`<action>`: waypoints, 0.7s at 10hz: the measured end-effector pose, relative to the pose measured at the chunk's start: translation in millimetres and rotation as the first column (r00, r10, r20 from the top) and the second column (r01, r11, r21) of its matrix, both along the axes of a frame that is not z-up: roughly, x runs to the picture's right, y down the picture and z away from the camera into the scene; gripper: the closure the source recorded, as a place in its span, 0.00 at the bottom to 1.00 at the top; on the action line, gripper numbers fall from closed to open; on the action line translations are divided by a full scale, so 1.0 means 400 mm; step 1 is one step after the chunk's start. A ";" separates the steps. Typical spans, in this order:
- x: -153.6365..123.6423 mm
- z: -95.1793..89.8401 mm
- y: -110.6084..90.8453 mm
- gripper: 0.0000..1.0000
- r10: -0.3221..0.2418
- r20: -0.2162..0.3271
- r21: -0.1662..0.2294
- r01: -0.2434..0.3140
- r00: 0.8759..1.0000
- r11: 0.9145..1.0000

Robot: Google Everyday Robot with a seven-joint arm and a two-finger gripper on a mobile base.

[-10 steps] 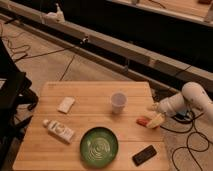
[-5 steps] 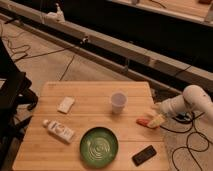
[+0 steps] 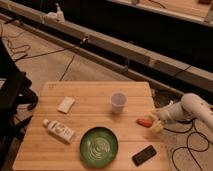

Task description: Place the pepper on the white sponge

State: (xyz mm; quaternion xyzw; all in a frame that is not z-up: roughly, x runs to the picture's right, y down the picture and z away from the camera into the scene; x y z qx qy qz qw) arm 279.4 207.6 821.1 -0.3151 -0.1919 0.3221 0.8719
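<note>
Wooden table (image 3: pixel 92 114) bears the pepper (image 3: pixel 145 121) just beside the hand (image 3: pixel 158 125), spread open, holding nothing.

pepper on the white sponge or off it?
Off. The pepper lies on the table beside the gripper; white sponge sits bare, far across it.

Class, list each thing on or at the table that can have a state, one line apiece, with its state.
pepper: lying on the table, not lifted.
white sponge: lying flat, nothing on it.
gripper: open, low at the pepper's right end.
white cup: upright.
green plate: flat, nothing on it.
white tube: lying on its side.
black phone: lying flat.
</note>
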 end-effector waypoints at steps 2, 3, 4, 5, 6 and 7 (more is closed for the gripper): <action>-0.006 0.008 0.031 0.20 0.002 -0.022 -0.015 -0.002 1.000 1.000; -0.011 0.012 0.043 0.20 0.004 -0.028 -0.020 -0.004 1.000 1.000; -0.015 0.013 0.051 0.23 0.006 -0.032 -0.024 -0.006 0.999 1.000; -0.021 0.015 0.057 0.34 0.011 -0.036 -0.027 -0.012 0.999 1.000; -0.024 0.014 0.063 0.44 0.016 -0.037 -0.035 -0.017 0.999 0.999; -0.027 0.012 0.068 0.52 0.018 -0.036 -0.044 -0.020 0.999 0.999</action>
